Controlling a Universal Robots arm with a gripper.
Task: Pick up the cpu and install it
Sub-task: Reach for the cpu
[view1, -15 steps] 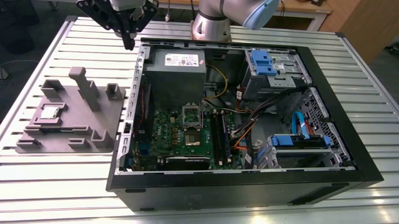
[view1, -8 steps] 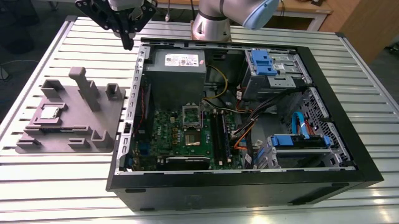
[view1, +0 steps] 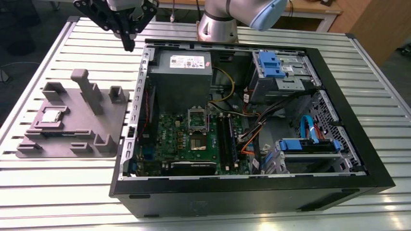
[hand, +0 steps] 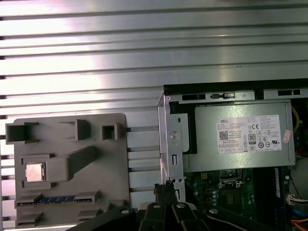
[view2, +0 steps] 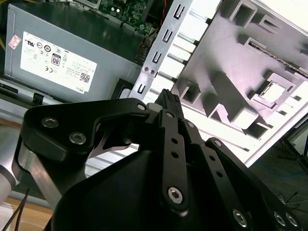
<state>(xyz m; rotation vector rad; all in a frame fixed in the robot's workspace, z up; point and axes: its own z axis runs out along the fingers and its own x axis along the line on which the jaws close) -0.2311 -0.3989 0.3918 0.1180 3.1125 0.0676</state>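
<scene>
On grey plate, cpu flat, top up

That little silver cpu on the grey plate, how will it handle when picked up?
The cpu looks flat and metal-topped, so probably stiff and light, perhaps slippery. It lies flat in a pocket of the grey plate, so rolling or tipping seems unlikely, but its thin edges likely leave little to grip.

Ribbed metal table; wooden furniture behind, perhaps a cabinet; dark floor.
</scene>
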